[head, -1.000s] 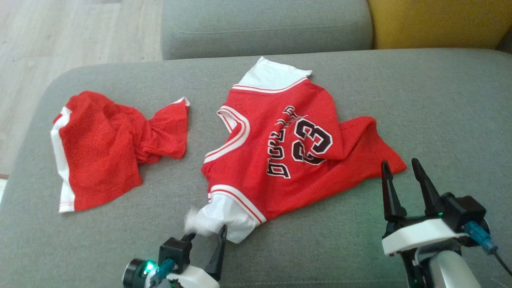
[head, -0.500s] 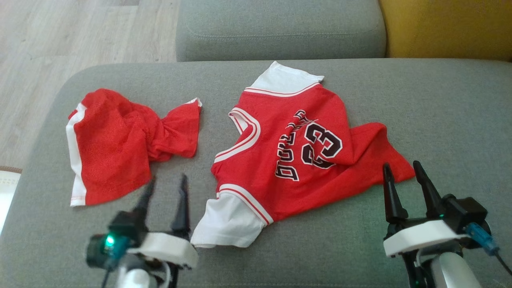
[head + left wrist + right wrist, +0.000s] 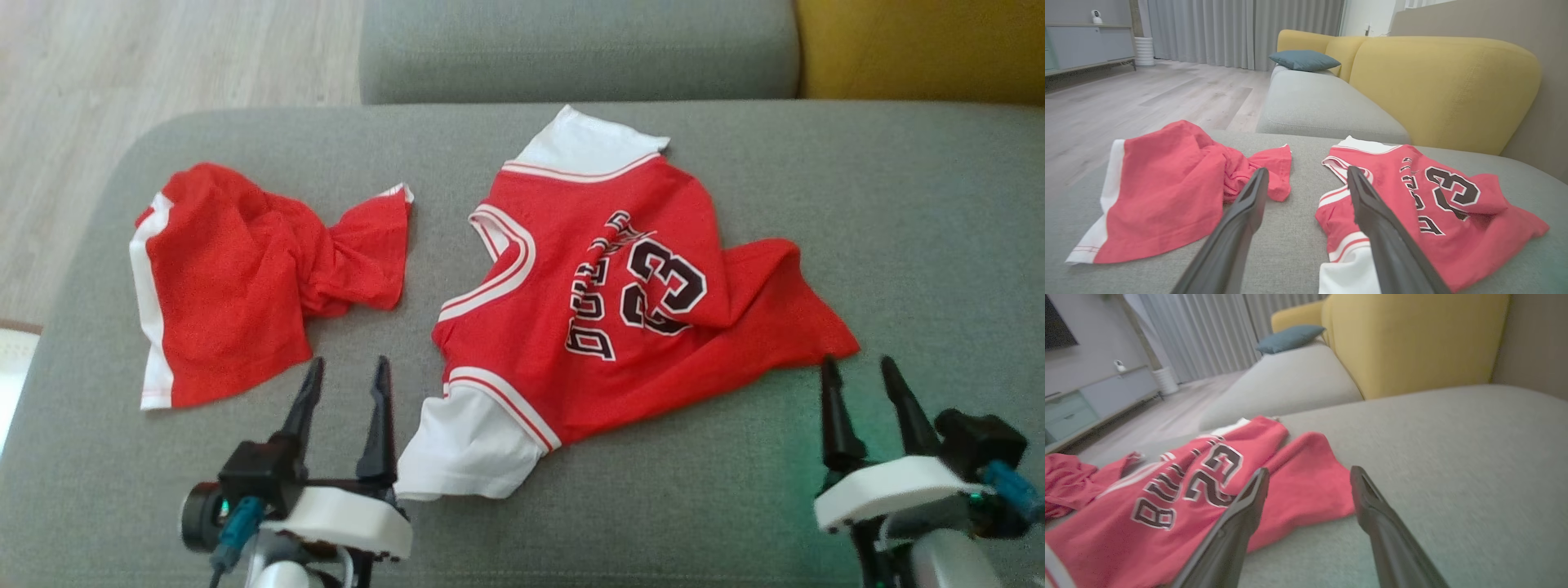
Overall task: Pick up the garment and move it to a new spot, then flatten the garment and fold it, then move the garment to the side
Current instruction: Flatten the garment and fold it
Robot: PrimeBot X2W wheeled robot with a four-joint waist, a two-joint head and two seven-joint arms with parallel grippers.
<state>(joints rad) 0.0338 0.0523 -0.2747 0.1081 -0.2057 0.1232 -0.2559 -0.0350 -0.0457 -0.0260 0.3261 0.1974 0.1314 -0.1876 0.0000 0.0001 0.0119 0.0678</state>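
Observation:
The garment, a red jersey (image 3: 620,327) with white sleeves and a black 23, lies spread but rumpled on the grey sofa seat (image 3: 898,204). One hem corner is creased over at the right. My left gripper (image 3: 348,361) stands open and empty just left of the jersey's near white sleeve (image 3: 465,449). The left wrist view looks along its fingers (image 3: 1306,169) at the jersey (image 3: 1412,212) on the right. My right gripper (image 3: 858,361) is open and empty too, just short of the hem corner. Its wrist view has that gripper (image 3: 1309,469) over the jersey's edge (image 3: 1167,506).
Crumpled red shorts (image 3: 237,286) with white side stripes lie on the seat to the left, near its rounded edge. A second grey cushion (image 3: 571,49) and a yellow backrest (image 3: 922,49) lie beyond. Wooden floor (image 3: 163,57) is at the far left.
My left gripper has let go of the near white sleeve and moved left, fingers now upright and apart. The sleeve has settled flat. The head view has shifted slightly.

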